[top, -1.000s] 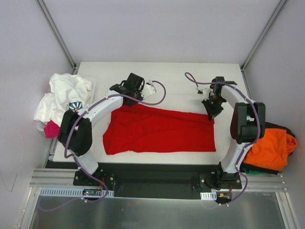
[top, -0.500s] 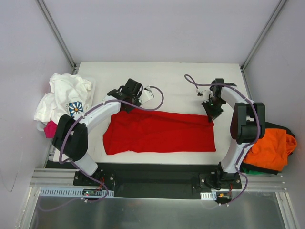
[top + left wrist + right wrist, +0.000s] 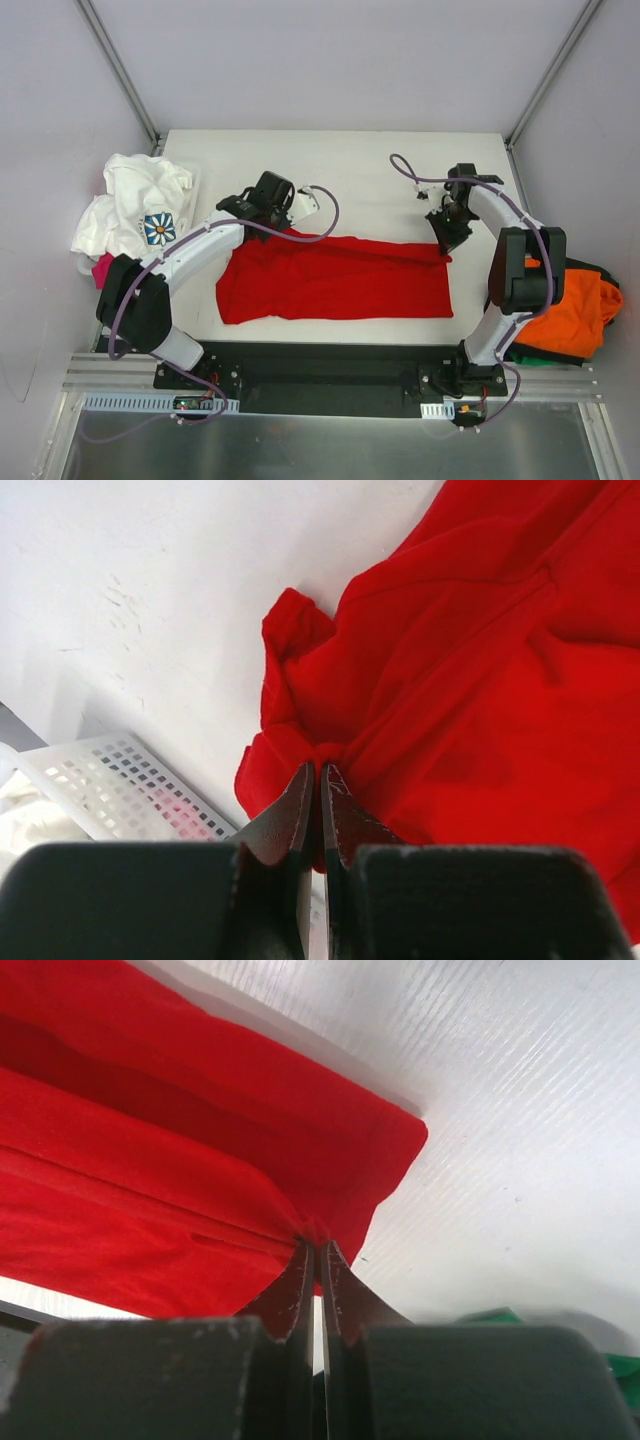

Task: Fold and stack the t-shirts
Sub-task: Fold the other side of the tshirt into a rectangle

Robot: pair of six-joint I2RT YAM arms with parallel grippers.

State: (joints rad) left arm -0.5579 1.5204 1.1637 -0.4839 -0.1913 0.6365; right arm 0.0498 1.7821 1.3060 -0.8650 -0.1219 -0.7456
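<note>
Spread across the near half of the white desk (image 3: 350, 165): a plain bright red cloth t-shirt (image 3: 335, 280). Clamped at its far left corner between the left jaws and at its far right corner between the right jaws, both pairs pressed together on cloth. Only thin pinches, so likely to slip under uneven pull, dropping one corner and skewing the fold. Bunched near the left grip too; may crease lumpy.

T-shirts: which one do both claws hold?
The red t-shirt, spread out in the middle; the white t-shirt and orange t-shirt lie bunched at the sides, untouched.
</note>
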